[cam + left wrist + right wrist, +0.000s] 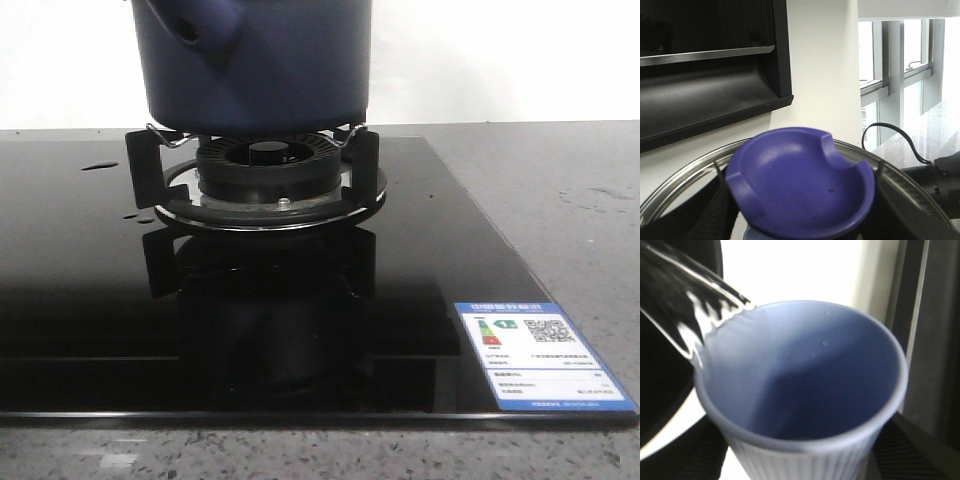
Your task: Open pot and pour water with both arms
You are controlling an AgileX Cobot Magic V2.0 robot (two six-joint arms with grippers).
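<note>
While the pot (255, 60) sits on the burner's black supports (140, 165) at the top of the front view, its dark navy body is cut off by the frame edge, the stubby side stub (195, 25) with its round hole pointing left and toward the camera. No arm or gripper shows in the front view.

Left wrist view: a purple-blue dished knob (800, 182) with two notches in its rim fills the lower middle, a shiny metal lid rim (680, 177) curving behind it — the left gripper's dark fingers (717, 215) flank the knob on both sides, pressed in on it as far as I can tell. The camera looks out level across the room.

Right wrist view: a pale blue ribbed cup (805, 390) sits between the right gripper's dark pads (700, 452), clamped at its base, mouth open toward the camera. A clear, glinting stream of water runs over the cup's rim.

Below the pot — black glass cooktop (80, 330), a few droplets (100, 165) on its left side, an energy label sticker (535, 355) at the near right corner, grey speckled counter (560, 190) around it. Black range hood (705, 75), white wall and windows (895, 65) behind.
</note>
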